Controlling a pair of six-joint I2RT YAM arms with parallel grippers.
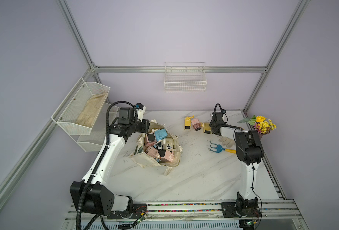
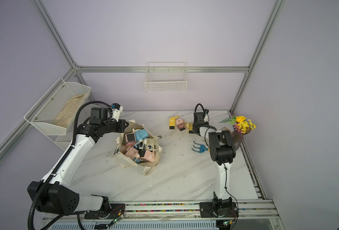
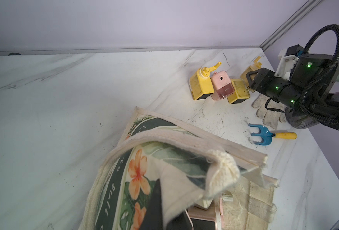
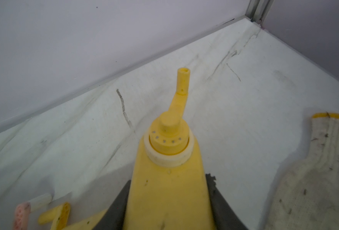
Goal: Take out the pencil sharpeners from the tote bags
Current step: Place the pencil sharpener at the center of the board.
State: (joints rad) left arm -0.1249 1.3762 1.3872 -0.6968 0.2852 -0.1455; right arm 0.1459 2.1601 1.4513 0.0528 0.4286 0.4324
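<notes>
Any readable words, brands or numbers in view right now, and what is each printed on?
"full": white lowercase letters on the dark band of the tote bag print, left wrist view; the letters around it are cut off or folded away.
Pink sharpener: small mark on its front, too small to read.
Left arm: white logo, unreadable.

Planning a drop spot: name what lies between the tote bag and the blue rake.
Only bare, scuffed tabletop separates tote bag and rake, in both top views.

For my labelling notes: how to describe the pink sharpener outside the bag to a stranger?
Look at the marble table's far side, right of the tote bag. There, in a small row, it is the only pink sharpener, between two yellow sharpeners.
</notes>
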